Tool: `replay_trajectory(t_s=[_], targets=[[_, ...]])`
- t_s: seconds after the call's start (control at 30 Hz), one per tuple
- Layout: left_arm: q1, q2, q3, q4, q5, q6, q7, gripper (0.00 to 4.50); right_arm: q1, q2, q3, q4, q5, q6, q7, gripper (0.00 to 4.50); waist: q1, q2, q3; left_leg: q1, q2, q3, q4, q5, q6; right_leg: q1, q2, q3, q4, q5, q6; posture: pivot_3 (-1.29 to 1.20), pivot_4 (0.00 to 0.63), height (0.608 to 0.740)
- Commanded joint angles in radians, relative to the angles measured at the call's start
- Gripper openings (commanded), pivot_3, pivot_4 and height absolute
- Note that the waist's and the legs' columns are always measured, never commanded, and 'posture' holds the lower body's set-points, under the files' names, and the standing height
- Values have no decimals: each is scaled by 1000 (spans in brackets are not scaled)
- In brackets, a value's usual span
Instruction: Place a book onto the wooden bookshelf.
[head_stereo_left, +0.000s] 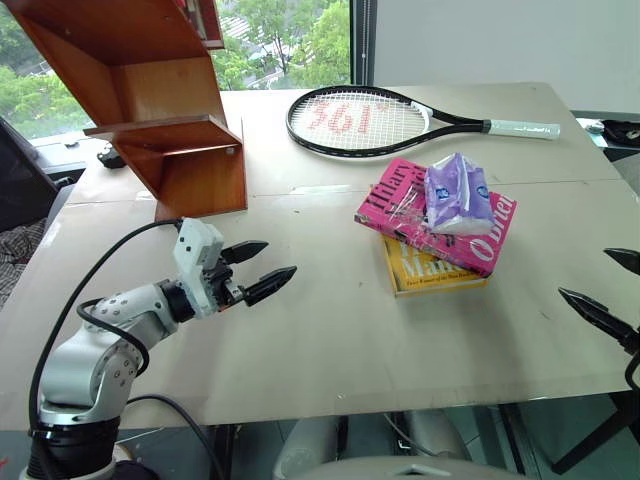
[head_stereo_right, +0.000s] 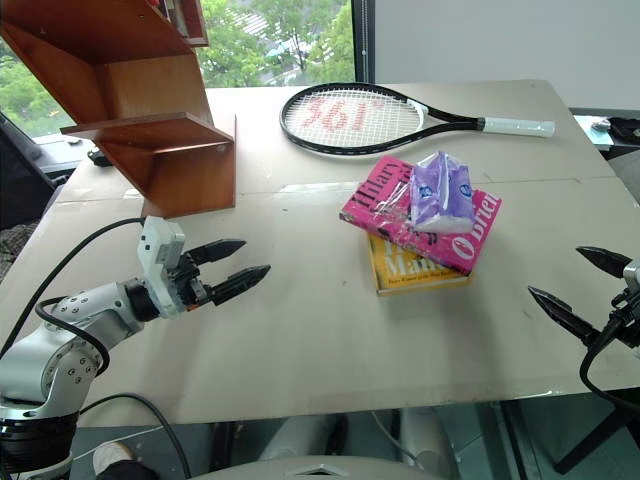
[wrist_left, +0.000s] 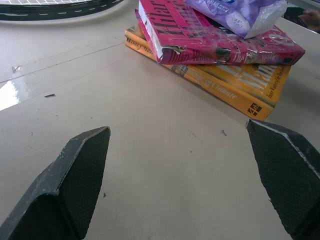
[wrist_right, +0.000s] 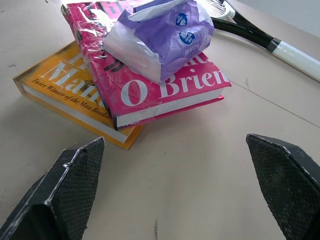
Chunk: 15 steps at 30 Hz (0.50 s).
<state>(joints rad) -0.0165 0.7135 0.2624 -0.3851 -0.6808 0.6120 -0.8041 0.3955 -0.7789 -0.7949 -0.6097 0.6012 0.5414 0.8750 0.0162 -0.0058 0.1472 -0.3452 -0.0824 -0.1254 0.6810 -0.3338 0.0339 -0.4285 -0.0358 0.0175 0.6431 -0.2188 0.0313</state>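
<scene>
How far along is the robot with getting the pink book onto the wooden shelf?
Nothing looks done yet. The thick pink hardback book lies on the yellow book, with a purple tissue pack on top. Both the left gripper and right gripper are open, holding nothing. Grasping, lifting and placing on the reddish-brown wooden bookshelf remain.

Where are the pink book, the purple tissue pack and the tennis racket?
pink book (head_stereo_left: 480, 243), left eye view, bare cover near its right end.
purple tissue pack (head_stereo_left: 455, 195), left eye view, middle of the wrapper.
tennis racket (head_stereo_left: 355, 121), left eye view, strings at the head's middle.
</scene>
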Motion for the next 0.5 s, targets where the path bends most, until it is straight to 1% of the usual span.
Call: replay_trajectory(t_s=[0.03,0.1,0.23,0.3,0.37,0.43,0.5], targets=[[-35,21,-4,-43,-22,2,-23,4489,-17,13,0,-35,25,13,-44,4500,0,0,0,0,0,0,0,0,0,0,0,0,0,0,0,0,150,740],[-78,28,-18,-59,-41,5,-48,4489,-62,21,43,-77,52,63,-122,4500,0,0,0,0,0,0,0,0,0,0,0,0,0,0,0,0,150,740],[-114,21,-23,-100,-52,-34,-86,4489,-165,-26,133,-147,61,221,-277,4500,-2,0,0,0,0,0,0,0,0,0,0,0,0,0,0,0,150,740],[-133,20,-29,-120,-60,-50,-105,4489,-277,-45,231,-136,79,295,-340,4500,-6,0,0,0,0,1,0,0,0,-1,0,1,0,0,0,0,150,740],[-133,38,-34,-138,-70,-50,-139,4489,-399,-39,341,-108,62,343,-404,4500,-8,0,0,0,0,1,0,0,0,-1,0,1,0,0,0,0,150,740],[-126,54,-31,-149,-79,-52,-173,4489,-532,-1,432,-70,91,416,-456,4500,-6,0,0,-1,0,2,0,0,0,-2,0,1,0,0,0,0,150,740],[-110,65,-30,-159,-81,-58,-194,4489,-680,59,556,7,55,446,-505,4500,-6,1,1,-1,0,1,0,0,0,-2,0,0,0,0,0,0,150,740]])
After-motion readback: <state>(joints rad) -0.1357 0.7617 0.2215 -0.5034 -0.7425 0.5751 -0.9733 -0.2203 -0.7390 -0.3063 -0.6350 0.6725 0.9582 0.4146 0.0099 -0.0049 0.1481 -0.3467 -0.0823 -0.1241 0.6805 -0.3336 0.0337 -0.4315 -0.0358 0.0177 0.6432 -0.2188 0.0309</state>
